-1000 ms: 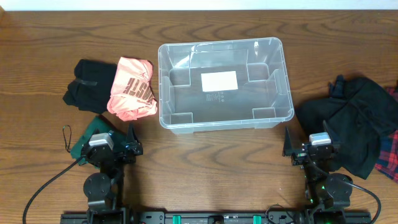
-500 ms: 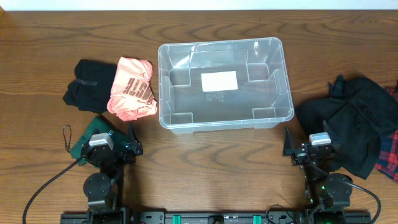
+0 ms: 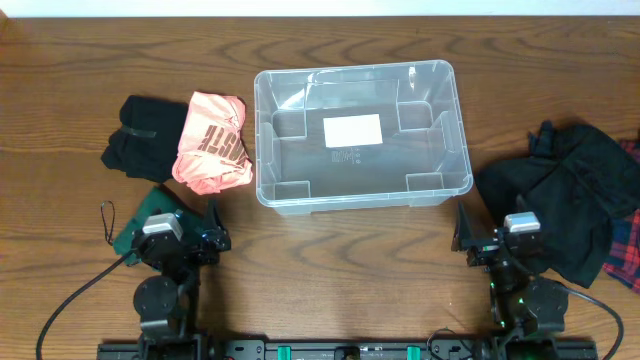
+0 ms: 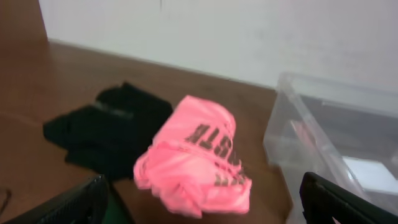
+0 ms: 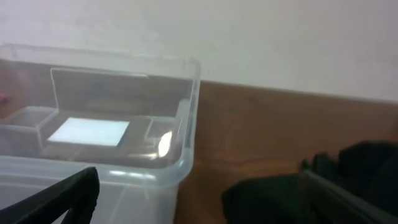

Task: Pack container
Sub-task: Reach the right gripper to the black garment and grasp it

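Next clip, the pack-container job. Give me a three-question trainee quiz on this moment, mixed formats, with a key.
1. True or false: the container already holds clothing.
2. Which item lies closest to the container? A) the pink garment B) the green cloth C) the red plaid cloth
3. Short answer: what are the left gripper and the right gripper holding?

Key
1. False. Only the white label shows on its base.
2. A. It lies just beside the container's left wall.
3. Nothing. Both are open.
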